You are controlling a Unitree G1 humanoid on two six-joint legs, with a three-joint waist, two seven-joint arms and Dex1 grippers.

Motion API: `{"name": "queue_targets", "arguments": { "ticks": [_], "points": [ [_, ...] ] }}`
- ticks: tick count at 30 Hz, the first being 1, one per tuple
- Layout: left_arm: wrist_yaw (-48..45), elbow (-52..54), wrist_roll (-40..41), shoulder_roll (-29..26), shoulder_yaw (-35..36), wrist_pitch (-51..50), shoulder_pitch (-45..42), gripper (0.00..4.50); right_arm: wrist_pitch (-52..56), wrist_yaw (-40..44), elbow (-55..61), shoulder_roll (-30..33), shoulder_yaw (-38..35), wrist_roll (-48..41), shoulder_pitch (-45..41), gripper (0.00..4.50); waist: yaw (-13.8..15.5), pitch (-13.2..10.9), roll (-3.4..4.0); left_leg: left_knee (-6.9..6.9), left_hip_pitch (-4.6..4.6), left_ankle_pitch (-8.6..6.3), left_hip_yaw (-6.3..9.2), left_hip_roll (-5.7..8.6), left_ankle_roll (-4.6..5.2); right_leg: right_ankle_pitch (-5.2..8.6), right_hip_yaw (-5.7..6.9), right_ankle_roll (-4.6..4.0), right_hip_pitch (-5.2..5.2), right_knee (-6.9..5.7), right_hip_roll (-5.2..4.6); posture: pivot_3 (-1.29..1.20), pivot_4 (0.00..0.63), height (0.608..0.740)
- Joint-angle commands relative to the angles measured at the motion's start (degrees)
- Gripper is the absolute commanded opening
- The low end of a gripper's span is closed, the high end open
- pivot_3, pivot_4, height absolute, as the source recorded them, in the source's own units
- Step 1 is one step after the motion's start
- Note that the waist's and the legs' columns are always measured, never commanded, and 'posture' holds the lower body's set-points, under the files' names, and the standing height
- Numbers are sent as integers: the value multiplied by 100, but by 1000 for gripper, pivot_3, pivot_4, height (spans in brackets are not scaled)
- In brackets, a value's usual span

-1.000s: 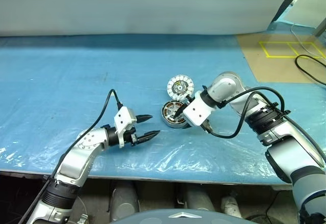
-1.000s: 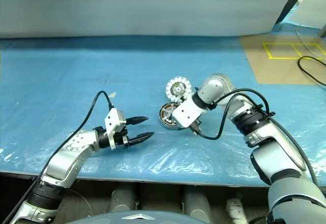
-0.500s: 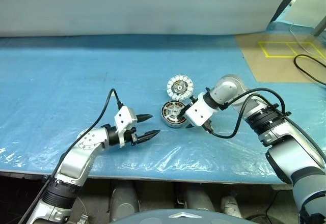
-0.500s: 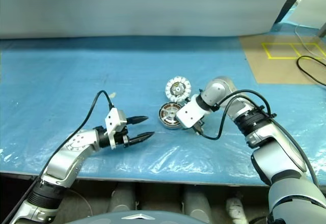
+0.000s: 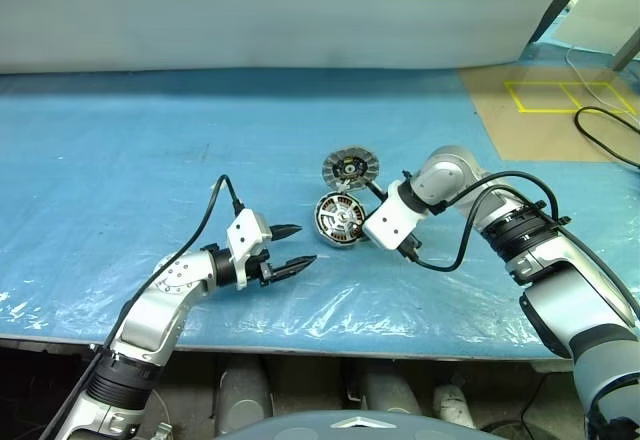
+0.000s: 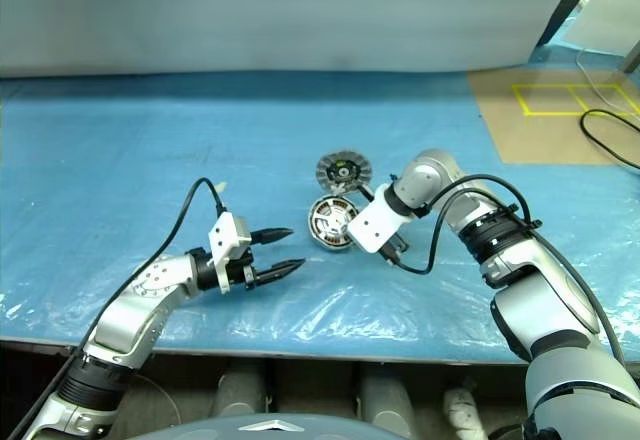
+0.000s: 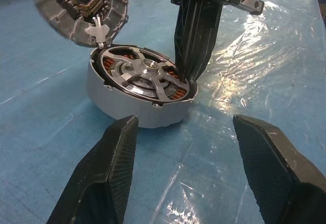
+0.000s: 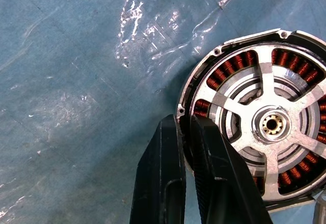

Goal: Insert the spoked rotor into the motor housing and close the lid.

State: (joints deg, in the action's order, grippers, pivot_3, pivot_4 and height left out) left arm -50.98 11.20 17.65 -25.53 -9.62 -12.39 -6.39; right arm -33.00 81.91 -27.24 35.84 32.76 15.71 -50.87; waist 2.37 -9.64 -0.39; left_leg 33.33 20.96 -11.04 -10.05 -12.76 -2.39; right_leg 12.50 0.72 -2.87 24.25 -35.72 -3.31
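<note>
The motor housing [image 5: 338, 218] lies on the blue sheet, its copper windings ringing the spoked rotor [image 7: 145, 76], which sits flat inside it. The lid [image 5: 350, 167] stands tilted up at the housing's far edge, joined to it by a small white piece [image 7: 97, 30]. My right gripper [image 8: 183, 122] points steeply down at the housing's right side, shut on the thin rim with one finger outside and one inside. My left gripper [image 5: 305, 243] hovers open a short way left of the housing, holding nothing.
A brown board with yellow tape [image 5: 540, 110] and a black cable [image 5: 610, 130] lie at the back right. Crinkled clear plastic [image 5: 330, 300] covers the table near its front edge. A pale wall [image 5: 280, 10] rises behind the table.
The right gripper's fingers have closed at the housing's rim. The lid, which already leaned up beside the housing, now stands steeper. The left arm has not moved.
</note>
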Motion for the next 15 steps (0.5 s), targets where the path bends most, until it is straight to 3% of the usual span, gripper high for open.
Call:
{"name": "queue_targets", "arguments": {
  "ticks": [1,8,15],
  "points": [
    [0,121,16,5,4,78,-27,3143,-50,101,144,65,-1,-9,-53,16,1,0,0,0,0,0,0,0,0,0,0,0,0,0,0,0,150,740],
    [-15,115,38,-4,34,77,-66,3143,-205,673,1043,377,39,-427,107,16,18,-1,0,-5,19,8,0,0,14,1,2,0,8,12,0,0,150,740],
    [-15,140,47,-14,39,59,-47,3143,424,1059,2066,714,312,-1201,420,16,15,-2,1,-7,21,8,0,-1,15,1,3,0,14,9,0,0,150,740]
  ]
}}
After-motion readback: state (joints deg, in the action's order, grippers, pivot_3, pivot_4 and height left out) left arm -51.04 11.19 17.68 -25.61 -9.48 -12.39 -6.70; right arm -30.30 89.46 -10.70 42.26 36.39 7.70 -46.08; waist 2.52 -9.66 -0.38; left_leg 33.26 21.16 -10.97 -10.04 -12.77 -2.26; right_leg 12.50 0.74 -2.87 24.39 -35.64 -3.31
